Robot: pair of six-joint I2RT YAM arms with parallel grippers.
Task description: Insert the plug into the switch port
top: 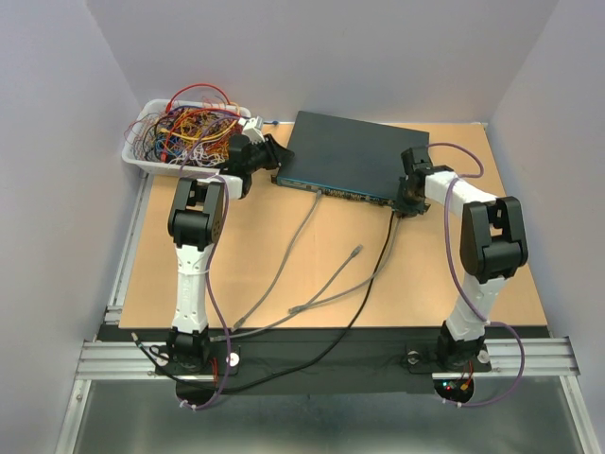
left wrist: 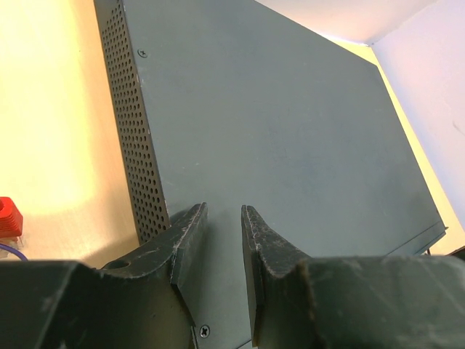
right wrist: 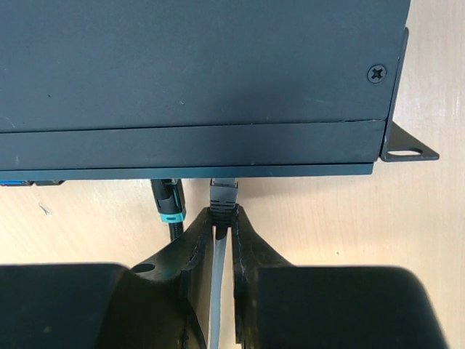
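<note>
Your right hand (right wrist: 221, 220) grips the dark plug (right wrist: 224, 193) at the front edge of the wide, flat, dark grey-blue switch (top: 354, 156), near the tan desk's (top: 435, 279) far edge. Your left hand (left wrist: 224, 218) hangs open over its left end.

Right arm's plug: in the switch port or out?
Cannot tell fully. The plug has its nose under the switch front edge, right pincer shut on its cable; seating is hidden.

A white tray (top: 132, 157) heaped with tangled coloured wires (top: 189, 128) is set at the far left corner of the wooden tabletop (top: 473, 274). A grey cable (top: 355, 252) is laid loose across the tabletop, its plug end free. A black cable with a teal boot (right wrist: 168, 205) is seen nearby. A small red object (left wrist: 7, 216) is glimpsed at the left.
</note>
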